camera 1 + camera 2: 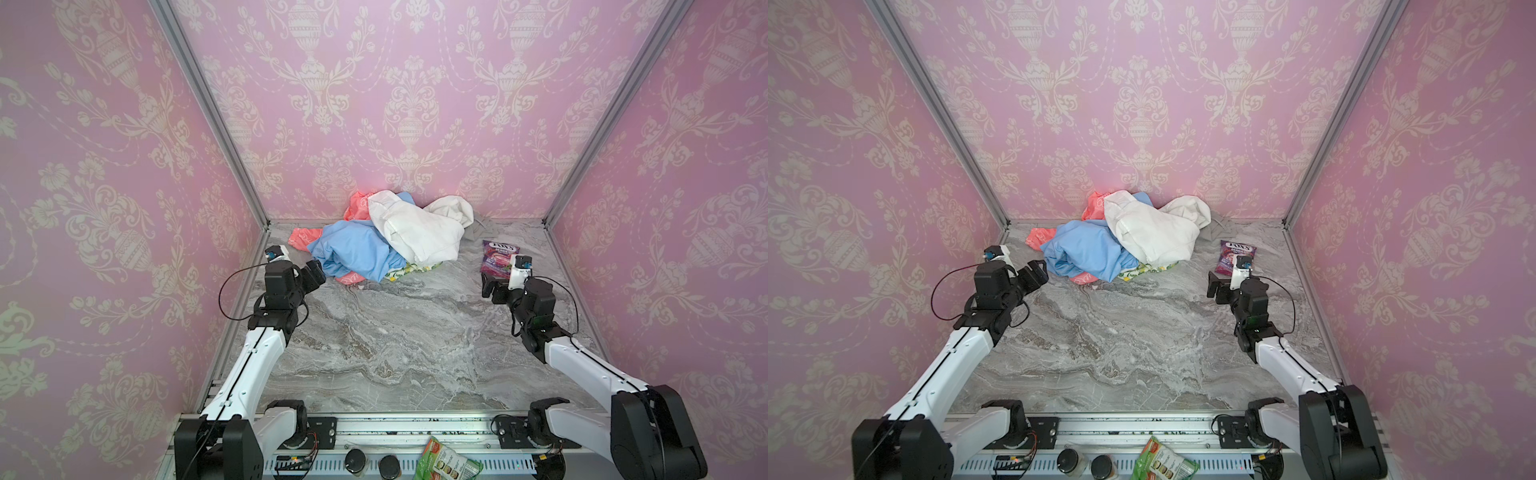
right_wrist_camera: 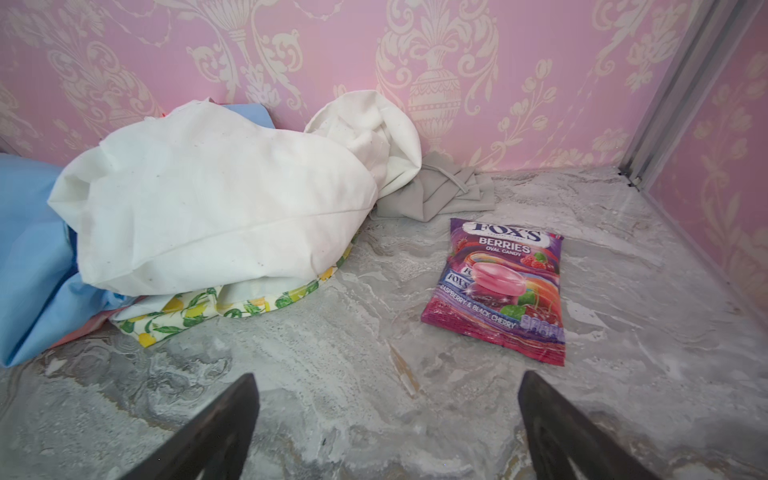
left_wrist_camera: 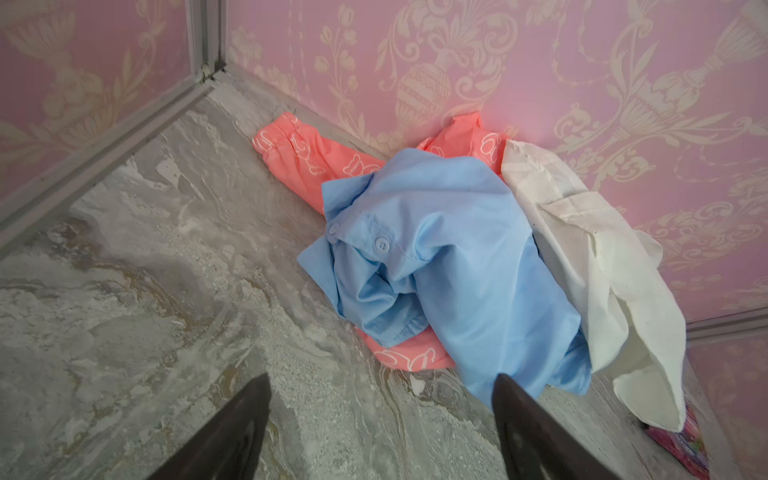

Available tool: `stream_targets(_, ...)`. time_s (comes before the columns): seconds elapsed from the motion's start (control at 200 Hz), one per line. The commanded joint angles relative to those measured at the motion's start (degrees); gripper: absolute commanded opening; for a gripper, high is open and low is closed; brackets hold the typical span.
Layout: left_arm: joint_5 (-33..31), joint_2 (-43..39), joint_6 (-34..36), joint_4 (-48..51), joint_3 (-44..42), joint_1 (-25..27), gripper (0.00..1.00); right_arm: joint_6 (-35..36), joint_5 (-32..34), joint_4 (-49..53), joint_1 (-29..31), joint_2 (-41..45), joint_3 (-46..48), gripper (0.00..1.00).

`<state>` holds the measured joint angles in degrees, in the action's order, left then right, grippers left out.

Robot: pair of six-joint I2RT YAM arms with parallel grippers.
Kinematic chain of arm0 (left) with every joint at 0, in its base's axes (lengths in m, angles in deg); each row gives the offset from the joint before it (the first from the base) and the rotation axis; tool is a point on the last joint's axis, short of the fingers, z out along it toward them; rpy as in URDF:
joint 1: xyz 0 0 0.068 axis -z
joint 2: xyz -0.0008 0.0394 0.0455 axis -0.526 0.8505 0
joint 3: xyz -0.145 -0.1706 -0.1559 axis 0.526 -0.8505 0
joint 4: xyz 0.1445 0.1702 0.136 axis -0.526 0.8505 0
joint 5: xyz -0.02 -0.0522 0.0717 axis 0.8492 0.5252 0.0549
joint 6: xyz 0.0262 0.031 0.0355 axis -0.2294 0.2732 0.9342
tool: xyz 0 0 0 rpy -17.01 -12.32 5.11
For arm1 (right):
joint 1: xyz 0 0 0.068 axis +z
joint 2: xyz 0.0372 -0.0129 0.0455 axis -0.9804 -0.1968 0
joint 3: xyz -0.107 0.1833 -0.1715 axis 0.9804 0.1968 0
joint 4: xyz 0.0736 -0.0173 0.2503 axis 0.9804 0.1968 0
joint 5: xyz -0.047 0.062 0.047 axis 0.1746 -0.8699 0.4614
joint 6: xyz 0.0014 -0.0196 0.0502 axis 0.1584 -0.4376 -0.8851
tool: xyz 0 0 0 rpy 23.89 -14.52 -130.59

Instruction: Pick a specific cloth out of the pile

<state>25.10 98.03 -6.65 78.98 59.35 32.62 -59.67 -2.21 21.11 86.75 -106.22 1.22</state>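
Both of your hands are released and empty. The left hand (image 3: 380, 386) hangs with its jaws apart over the bare grey marbled counter (image 3: 124, 332). The right hand (image 2: 387, 378) is spread even wider and holds nothing.

The cloth you want, the coral-pink garment printed with white outline shapes (image 3: 299, 153), lies in the pile of mixed cloths (image 1: 386, 241) straight ahead of the left hand, against the back wall. Most of it is buried, and only three bits show:
- a gathered cuff resting on the counter beyond the left hand, toward the corner
- a narrow strip poking out at the pile's near edge, just past the fingertips
- a fold up against the wall behind the heap

The trouble is the plain light blue buttoned cloth (image 3: 457, 232), which lies right over the coral one and overhangs that near strip. Go for the strip and you will likely pinch blue fabric with it. The cuff looks the cleaner bite, but it lies flat, so coming in too steep may jam the fingertips on the counter. Either way, I expect a pull to drag the blue cloth and the plain white cloth (image 2: 216, 208) along, since both rest on top.

Your right hand faces the white cloth, the lemon-print piece (image 2: 199, 309) beneath it and the purple candy packet (image 2: 498, 291). Close it there and you take the wrong thing.
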Motion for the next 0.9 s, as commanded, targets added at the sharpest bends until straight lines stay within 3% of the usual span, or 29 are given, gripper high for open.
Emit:
stream_targets(0.0,6.9,0.6,-16.0,9.7,-0.5,2.8,0.82,-5.5,-2.4,6.2,0.9,1.3,-3.2,0.95)
stream_targets(0.185,13.5,5.0,-34.6,-7.7,-11.9,3.9,0.73,-8.9,-4.3,6.3,2.0,2.3,-4.8,0.94)
stream_targets(0.29,14.6,10.5,-35.0,-10.9,-11.2,3.9,0.69,-8.5,-5.3,6.8,3.1,2.2,-5.6,0.93)
stream_targets(0.4,18.2,17.9,-37.5,-20.9,-10.4,4.0,0.66,-7.8,-5.8,7.0,4.0,1.9,-6.1,0.92)
stream_targets(0.565,20.5,27.2,-40.3,-31.8,-8.0,4.7,0.53,-7.0,-5.2,7.7,4.7,1.2,-6.7,0.92)
stream_targets(0.635,20.6,30.2,-41.5,-36.2,-7.5,4.9,0.48,-6.6,-5.2,7.9,4.9,1.1,-7.0,0.92)
stream_targets(0.896,16.7,36.1,-43.9,-47.1,-7.1,5.1,0.44,-4.9,-5.1,9.4,5.3,1.7,-7.8,0.93)
